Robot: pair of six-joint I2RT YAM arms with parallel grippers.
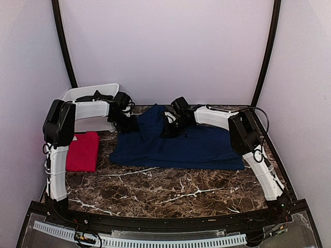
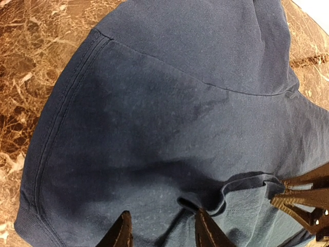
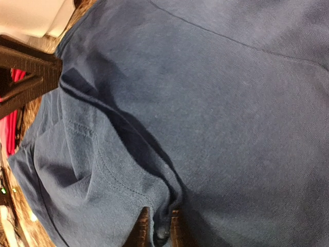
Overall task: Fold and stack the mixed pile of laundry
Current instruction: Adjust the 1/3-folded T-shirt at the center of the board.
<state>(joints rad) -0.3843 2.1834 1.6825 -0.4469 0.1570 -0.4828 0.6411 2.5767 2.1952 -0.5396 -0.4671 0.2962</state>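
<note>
My right end effector pinches the navy T-shirt (spread on the bench); my left end effector sits part-open over it.

We count two garments on one marble table: one navy blue T-shirt toward 12 o'clock and one red T-shirt at 9. There is one white bin at 11, and two arms, the left arm and the right arm.

— What lies under the left gripper?
— The navy blue T-shirt, spread on the brown marble table (a stitched sleeve hem runs along its left edge). The fingers stand apart, just beside a raised fold in the shirt.
</note>
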